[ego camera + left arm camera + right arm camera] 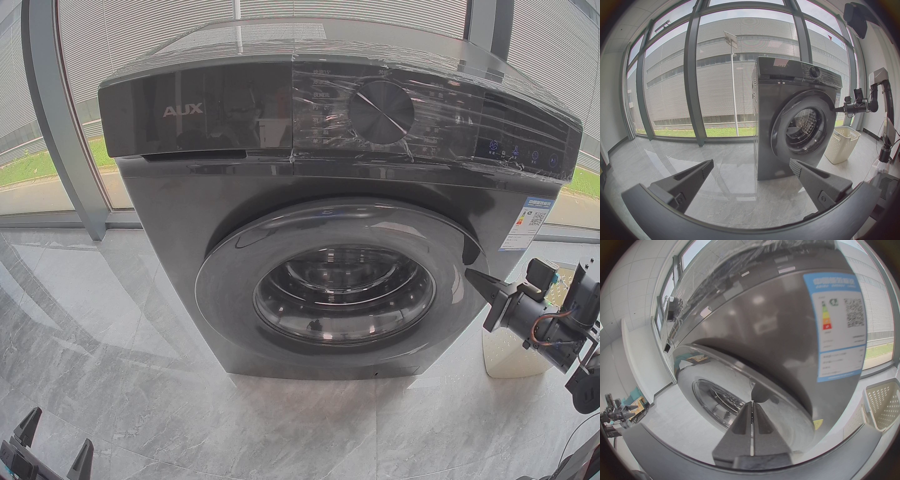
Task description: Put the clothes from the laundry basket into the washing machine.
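Low on the left, the black left gripper [61,426] was partly cut off at the edge, its two fingers spread wide above the grey marbled floor [156,350]. Beyond it stood the dark grey front-loading washing machine [187,206], its control panel wrapped in crinkled clear film [350,94]. The round glass-fronted door [344,294] was shut. Through the glass I could see the ribbed metal drum, but reflections made its contents hard to judge. At the door's right rim the right gripper [472,275] pointed in, fingers pressed together to a single tip. Just right of the machine stood the cream perforated plastic laundry basket [842,143], largely hidden behind the right arm, and I could not make out its inside.
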